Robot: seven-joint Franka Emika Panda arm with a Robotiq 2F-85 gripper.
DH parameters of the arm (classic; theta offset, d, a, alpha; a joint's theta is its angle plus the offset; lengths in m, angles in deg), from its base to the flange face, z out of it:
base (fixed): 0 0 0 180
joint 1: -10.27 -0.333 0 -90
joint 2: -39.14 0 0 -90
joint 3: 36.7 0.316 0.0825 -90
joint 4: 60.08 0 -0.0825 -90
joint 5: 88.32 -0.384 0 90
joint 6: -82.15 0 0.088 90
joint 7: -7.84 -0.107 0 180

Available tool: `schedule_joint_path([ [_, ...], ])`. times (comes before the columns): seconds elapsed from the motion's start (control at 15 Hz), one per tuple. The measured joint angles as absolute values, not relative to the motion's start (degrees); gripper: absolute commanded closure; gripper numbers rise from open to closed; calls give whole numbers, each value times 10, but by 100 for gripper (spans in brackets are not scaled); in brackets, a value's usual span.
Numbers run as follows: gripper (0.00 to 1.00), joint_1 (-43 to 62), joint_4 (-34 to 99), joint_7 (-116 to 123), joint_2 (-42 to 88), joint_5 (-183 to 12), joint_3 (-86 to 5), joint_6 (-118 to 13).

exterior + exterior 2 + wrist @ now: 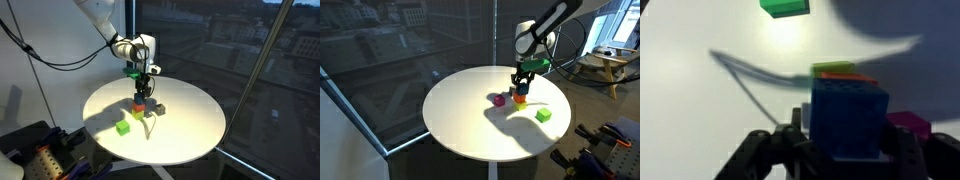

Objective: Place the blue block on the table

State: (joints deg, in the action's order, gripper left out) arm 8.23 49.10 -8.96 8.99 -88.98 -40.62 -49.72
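The blue block (pixel 848 118) fills the lower middle of the wrist view, sitting squarely between my gripper's (pixel 845 140) dark fingers (pixel 798 128). The jaws are still closing on both of its sides. Just behind it I see an orange block (pixel 845 77) with a green edge beyond that. In both exterior views the gripper (pixel 147 86) (pixel 522 84) hangs low over a small cluster of blocks near the middle of the round white table (pixel 190 130) (pixel 460 115). The blue block can be made out there.
A loose green block (pixel 123 127) (pixel 543 115) (pixel 785 7) lies apart from the cluster. A magenta block (pixel 908 123) (pixel 500 99) sits beside the blue one. An orange block (pixel 139 100) and a yellow block (pixel 153 108) stand under the gripper. Windows surround the table.
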Motion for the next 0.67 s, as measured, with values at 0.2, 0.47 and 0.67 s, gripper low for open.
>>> schedule_joint_path([
  [0.2,69,82,491,-90,89,-890,-406,-497],
  [0.47,73,82,487,-90,89,-890,-407,-485],
  [0.67,73,82,476,-90,92,-890,-408,-463],
])
